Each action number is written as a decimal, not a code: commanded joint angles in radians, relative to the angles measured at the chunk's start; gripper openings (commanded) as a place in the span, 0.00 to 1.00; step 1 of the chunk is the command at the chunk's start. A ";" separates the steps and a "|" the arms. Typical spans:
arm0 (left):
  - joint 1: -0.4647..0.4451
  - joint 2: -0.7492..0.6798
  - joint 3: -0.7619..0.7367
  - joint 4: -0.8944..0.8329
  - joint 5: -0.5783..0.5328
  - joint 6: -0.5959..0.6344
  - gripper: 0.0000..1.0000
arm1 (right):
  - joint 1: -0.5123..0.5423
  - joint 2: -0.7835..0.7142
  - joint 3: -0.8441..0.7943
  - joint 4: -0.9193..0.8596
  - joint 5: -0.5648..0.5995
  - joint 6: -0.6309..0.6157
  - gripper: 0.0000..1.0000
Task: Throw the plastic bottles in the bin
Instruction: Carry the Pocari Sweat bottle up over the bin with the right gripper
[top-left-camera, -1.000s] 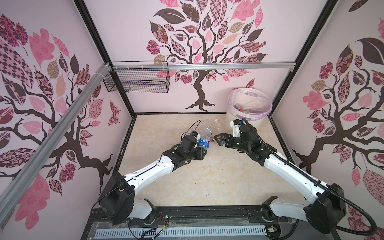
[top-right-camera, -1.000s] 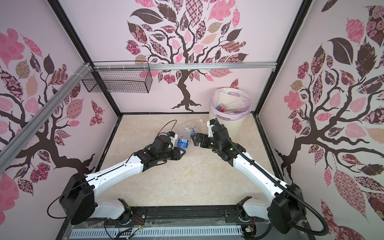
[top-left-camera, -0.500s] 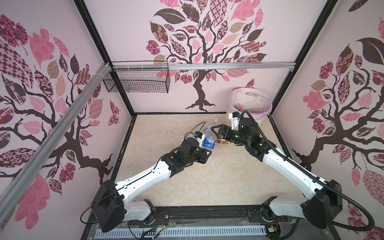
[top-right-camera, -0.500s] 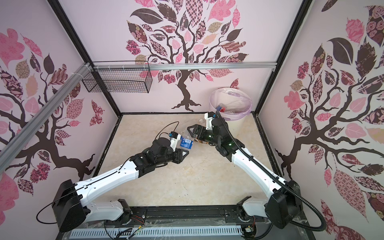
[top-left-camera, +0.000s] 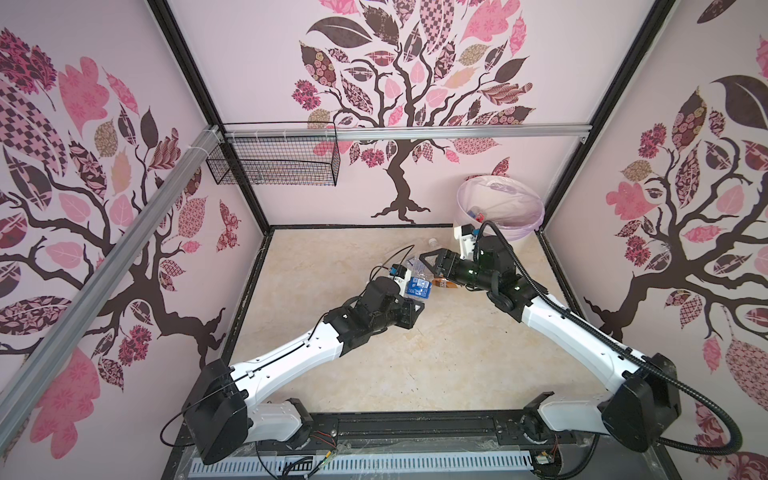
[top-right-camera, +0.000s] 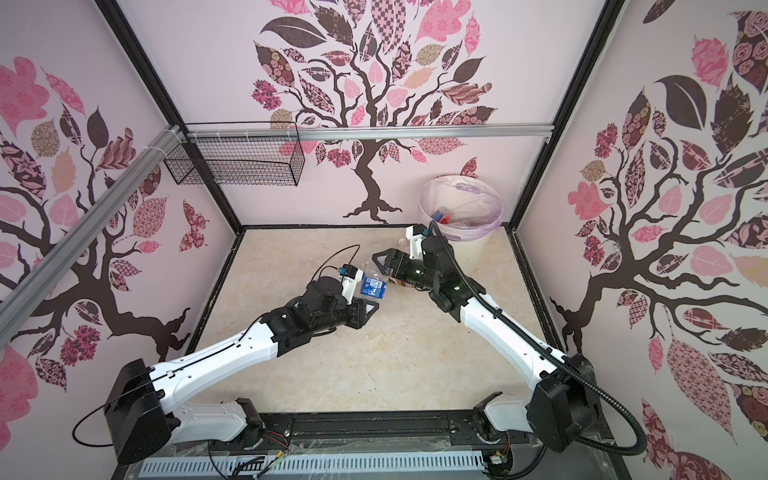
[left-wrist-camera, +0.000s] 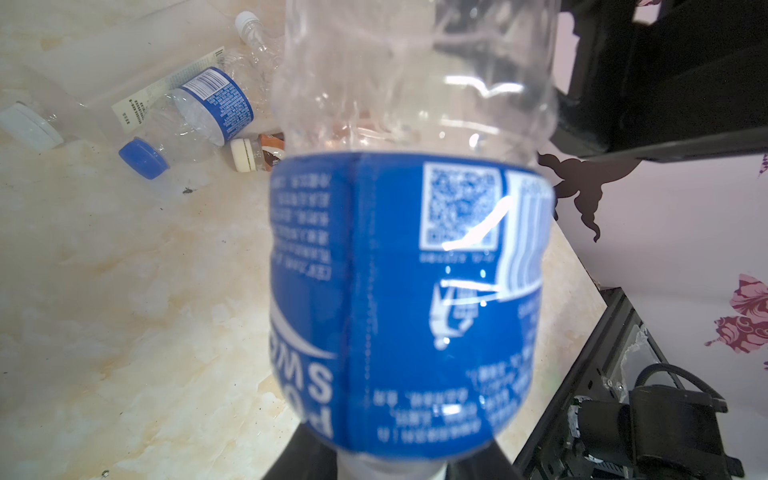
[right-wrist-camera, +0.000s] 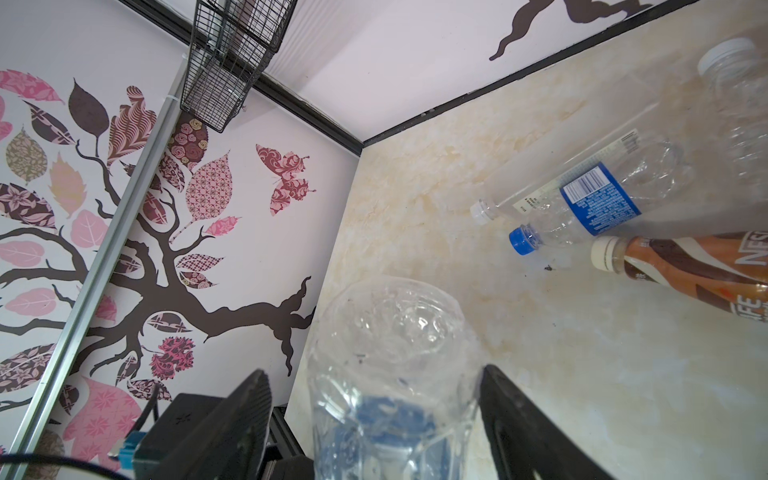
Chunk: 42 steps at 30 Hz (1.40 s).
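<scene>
above the floor (top-left-camera: 415, 374), l end effector (left-wrist-camera: 390, 463) clamps blue-label bottle (left-wrist-camera: 415, 291); r end effector (right-wrist-camera: 374, 374) wide, straddling its base.

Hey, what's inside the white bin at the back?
Inside the bin sits a lilac liner, with a blue-and-red piece and some clear crumpled plastic, probably bottles. Its front side hides whatever lies deeper, so no count is possible.
</scene>
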 joint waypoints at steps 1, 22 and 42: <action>-0.008 -0.036 0.006 0.028 -0.012 0.014 0.31 | 0.006 0.024 0.008 0.007 0.002 -0.012 0.81; -0.019 -0.073 0.029 0.005 -0.068 0.020 0.57 | 0.006 0.004 0.045 -0.031 0.090 -0.089 0.55; 0.031 0.024 0.383 -0.080 -0.105 0.157 0.98 | -0.032 0.083 0.703 -0.241 0.750 -0.785 0.56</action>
